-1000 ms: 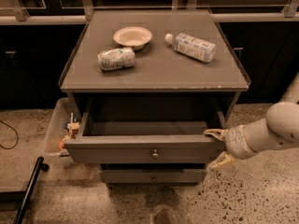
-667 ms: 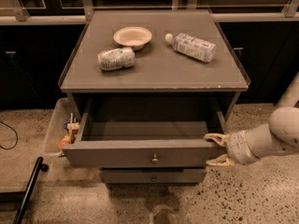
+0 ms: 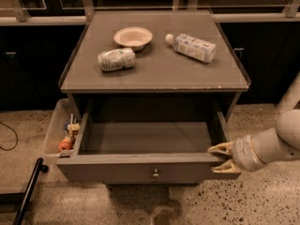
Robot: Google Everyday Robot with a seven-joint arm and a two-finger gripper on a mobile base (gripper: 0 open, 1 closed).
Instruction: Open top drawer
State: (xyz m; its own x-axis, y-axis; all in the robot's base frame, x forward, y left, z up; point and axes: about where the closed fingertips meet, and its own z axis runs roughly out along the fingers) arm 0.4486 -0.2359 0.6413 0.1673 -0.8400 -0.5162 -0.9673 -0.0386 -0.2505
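The gripper (image 3: 220, 157) at four o'clock covers the right corner of the top drawer (image 3: 140, 171); its arm (image 3: 276, 142) is cut off at three o'clock; the bin (image 3: 50, 142) at eight o'clock holds indistinct small items (image 3: 69, 134).

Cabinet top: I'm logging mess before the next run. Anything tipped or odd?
Yes: the plastic bottle and the white container both lie on their sides; the bowl sits upright. The gripper is at the right end of the open top drawer.

Speckled stone floor (image 3: 267, 207), dark cabinets (image 3: 37, 60) behind, grey side table (image 3: 159, 74) at ctr, dim warm light
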